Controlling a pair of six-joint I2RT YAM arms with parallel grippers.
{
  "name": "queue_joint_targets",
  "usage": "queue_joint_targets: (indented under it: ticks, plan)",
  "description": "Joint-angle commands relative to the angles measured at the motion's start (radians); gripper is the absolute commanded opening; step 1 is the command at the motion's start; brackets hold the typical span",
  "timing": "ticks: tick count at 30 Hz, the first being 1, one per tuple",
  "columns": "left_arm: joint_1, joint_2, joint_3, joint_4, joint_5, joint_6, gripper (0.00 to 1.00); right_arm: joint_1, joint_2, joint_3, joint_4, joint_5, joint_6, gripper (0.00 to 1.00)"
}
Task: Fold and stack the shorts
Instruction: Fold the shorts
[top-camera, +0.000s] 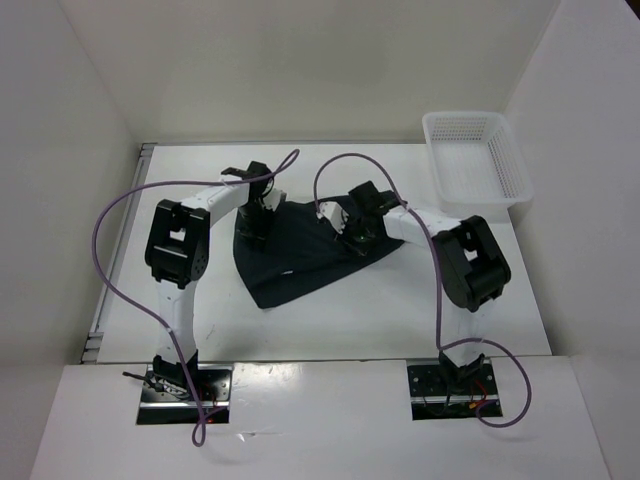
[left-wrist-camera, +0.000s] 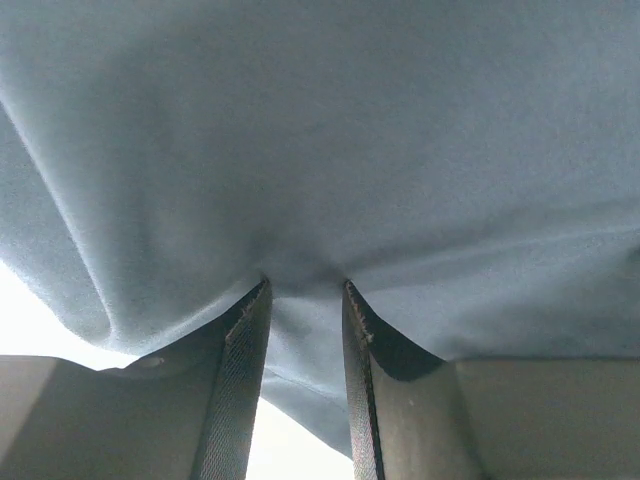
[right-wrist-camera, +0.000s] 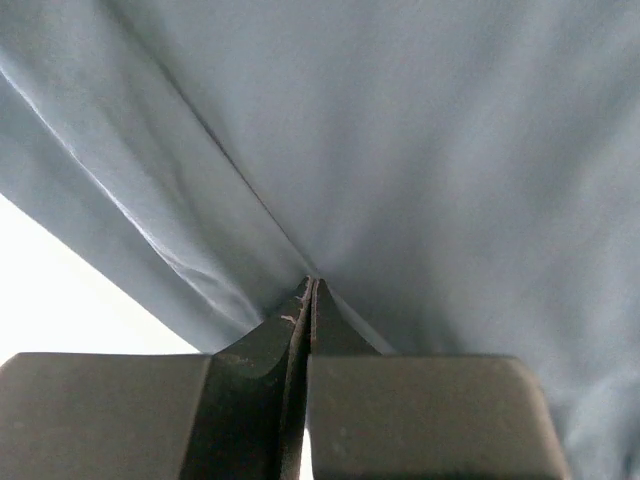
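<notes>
I see the white table (top-camera: 330, 320) with the shorts (top-camera: 300, 250) lying dark and rumpled at its middle, between my two arms, tapering to a point toward the near edge. The white mesh basket (top-camera: 512, 160) sits at the far right corner, well apart from the shorts. My left claw (left-wrist-camera: 305, 290) is down on the shorts' left part, its jaws partly apart with the fabric lying loose beneath and between them. My right claw (right-wrist-camera: 310, 285) is on the right part, jaws pressed together, pinching a thin crease of cloth at the tips.
</notes>
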Motion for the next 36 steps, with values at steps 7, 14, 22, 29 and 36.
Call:
queue_joint_targets:
  ticks: [7,14,22,29,36]
  plan:
    - [-0.002,0.009,-0.069,0.007,-0.068,0.004,0.42,0.059,-0.267,-0.239,-0.018,0.005,-0.146,0.0]
    - [-0.002,-0.009,-0.069,0.007,-0.077,0.004,0.42,0.068,-0.277,-0.275,-0.018,0.069,-0.128,0.0]
    - [-0.041,-0.123,-0.069,-0.034,-0.119,0.004,0.44,0.042,-0.397,-0.163,-0.041,0.098,0.137,0.06]
    - [-0.061,-0.199,-0.131,-0.059,-0.134,0.004,0.45,-0.193,-0.284,-0.003,0.072,0.15,0.473,0.73]
    - [-0.071,-0.209,-0.135,-0.077,-0.142,0.004,0.45,-0.345,-0.109,0.101,0.06,0.22,0.533,0.83]
